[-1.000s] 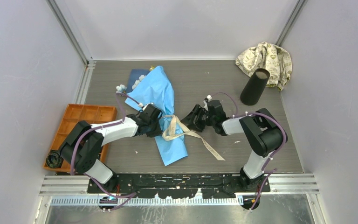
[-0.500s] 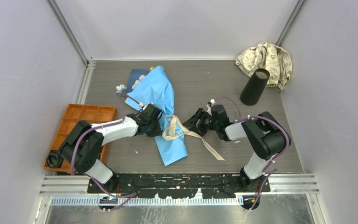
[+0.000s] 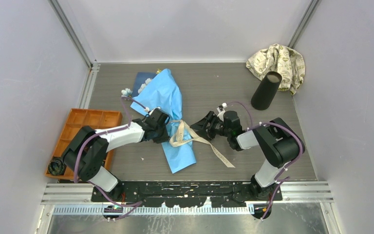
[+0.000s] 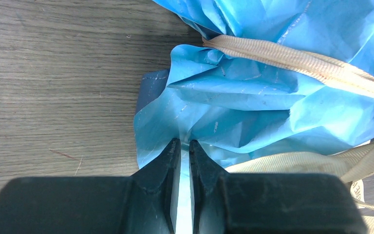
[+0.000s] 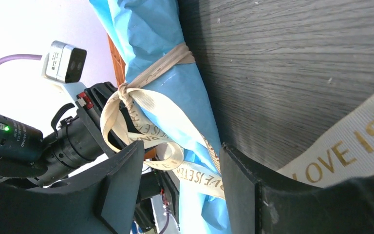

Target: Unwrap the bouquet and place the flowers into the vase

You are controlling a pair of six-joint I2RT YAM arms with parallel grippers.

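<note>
While left hand pinches bouquet edge, right hand gaping near ribbon

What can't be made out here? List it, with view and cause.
- flowers: top view, nearly all hidden by the bouquet wrapping; only pale tips show.
- vase: top view, inside too dark to see.
- right tool: right wrist view, its finger covers the ribbon tail; contact unclear.
- Knot: left wrist view, ribbon runs off the right edge.

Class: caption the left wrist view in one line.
Left gripper pinching the bouquet by its blue wrapping, near the cream ribbon.
</note>
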